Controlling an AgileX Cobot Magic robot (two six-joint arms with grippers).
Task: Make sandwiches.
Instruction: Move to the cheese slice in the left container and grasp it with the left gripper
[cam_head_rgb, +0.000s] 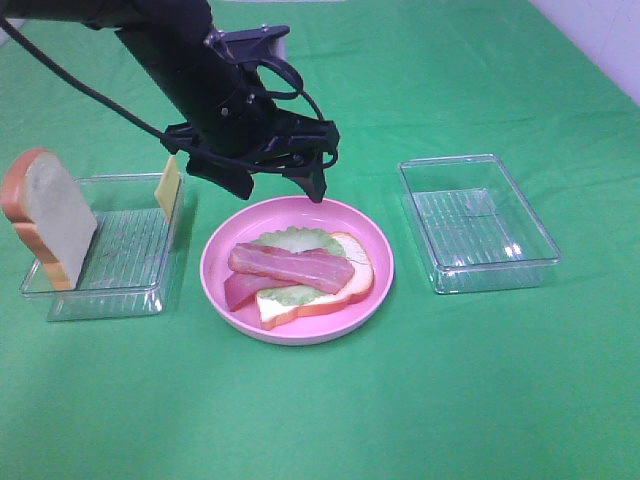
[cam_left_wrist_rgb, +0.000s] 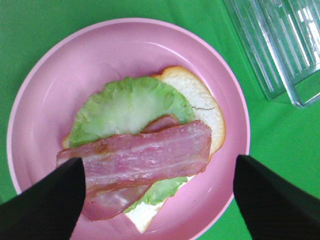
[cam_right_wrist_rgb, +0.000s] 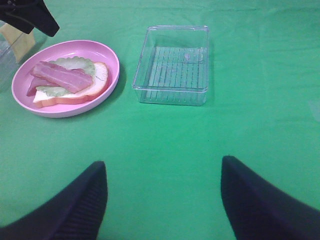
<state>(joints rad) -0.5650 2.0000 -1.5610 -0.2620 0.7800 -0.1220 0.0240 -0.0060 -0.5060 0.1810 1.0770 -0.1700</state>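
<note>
Pink plate (cam_head_rgb: 215, 262) at mid-table (cam_head_rgb: 450, 400) carries the half-built sandwich (cam_head_rgb: 300, 272): bread (cam_head_rgb: 345, 285), lettuce (cam_head_rgb: 295, 240) and meat strips (cam_head_rgb: 290, 265), with no cheese or top slice yet. The left tool (cam_head_rgb: 280, 188) hangs over the plate's far rim, jaws apart and empty. The cheese (cam_head_rgb: 167, 187) stands on edge against the left tray (cam_head_rgb: 130, 290) wall facing the plate, just beside that tool, and is probably the next pick. The right tool (cam_right_wrist_rgb: 162, 170), also apart and empty, is well away.

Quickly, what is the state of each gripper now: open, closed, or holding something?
Left gripper: open, holding nothing, above the unfinished sandwich on the pink plate.
Right gripper: open, holding nothing.
</note>
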